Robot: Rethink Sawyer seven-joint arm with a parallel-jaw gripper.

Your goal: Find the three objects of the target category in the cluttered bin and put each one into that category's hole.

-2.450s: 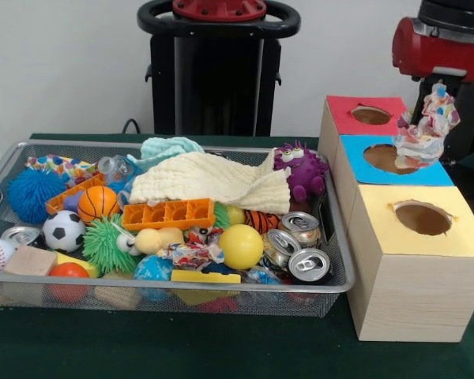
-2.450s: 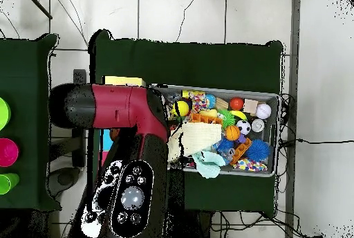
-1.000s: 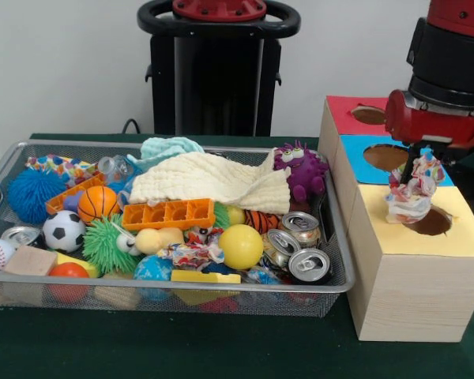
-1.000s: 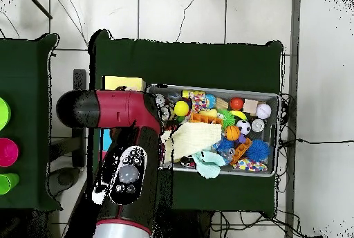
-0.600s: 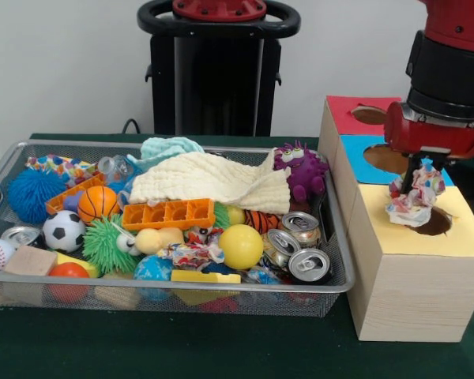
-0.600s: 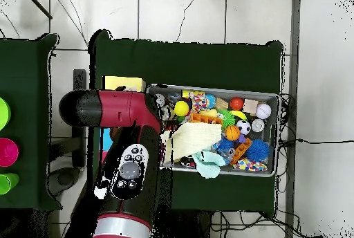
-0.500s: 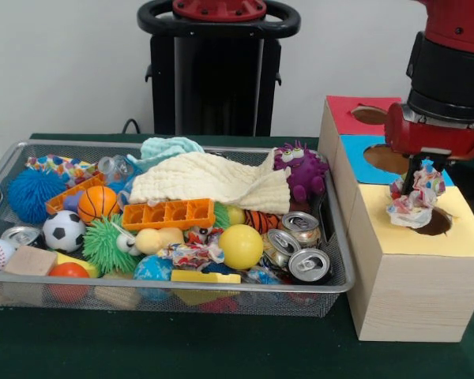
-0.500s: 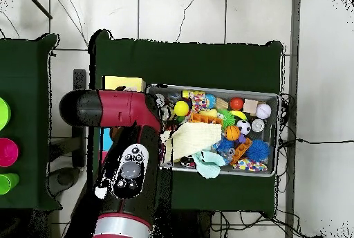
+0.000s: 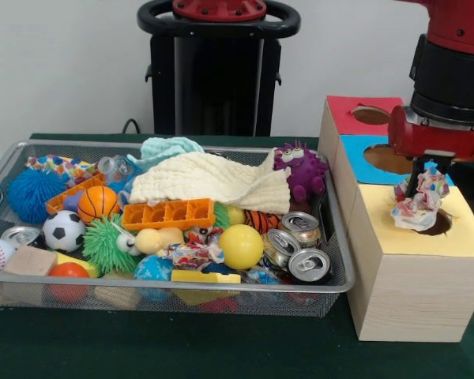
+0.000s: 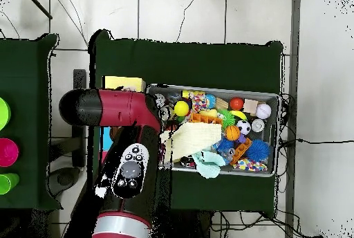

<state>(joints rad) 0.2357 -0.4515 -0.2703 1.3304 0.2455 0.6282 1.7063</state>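
1. Since half a second ago, the crumpled wrapper (image 9: 419, 204) and the gripper (image 9: 418, 189) have been shifted slightly rightward and a touch lower over the yellow box (image 9: 417, 264); the bin's contents are unchanged.
2. The gripper is seen closed on the crumpled wrapper, which is pinched at its upper part and hangs beneath the red wrist housing; how narrowly the fingers are set is hidden by the paper.
3. The wrapper's lower edge is held at the rim of the yellow box's hole (image 9: 438, 223), partly covering its left side; whether the box is touched cannot be told.
4. Nearest the camera, dark green cloth (image 9: 166, 347) is spread over the table, and the wire mesh bin (image 9: 182, 296) rests on it to the left of the boxes.
5. In the bin's near part, three crushed cans (image 9: 296, 245), a yellow ball (image 9: 241, 246), a second crumpled wrapper (image 9: 188, 254), a green spiky toy (image 9: 107, 245) and a soccer ball (image 9: 64, 230) are seen.
6. Farther back, an orange tray (image 9: 168, 213), a cream cloth (image 9: 213, 181), a blue spiky ball (image 9: 30, 193) and a purple monster toy (image 9: 300, 170) are found.
7. Behind the yellow box, a blue box (image 9: 359, 162) and a red box (image 9: 347, 114) are lined up, each with a hole.
8. A white wall stands at the back; in the overhead view, tiled floor (image 10: 207, 14) surrounds the table.
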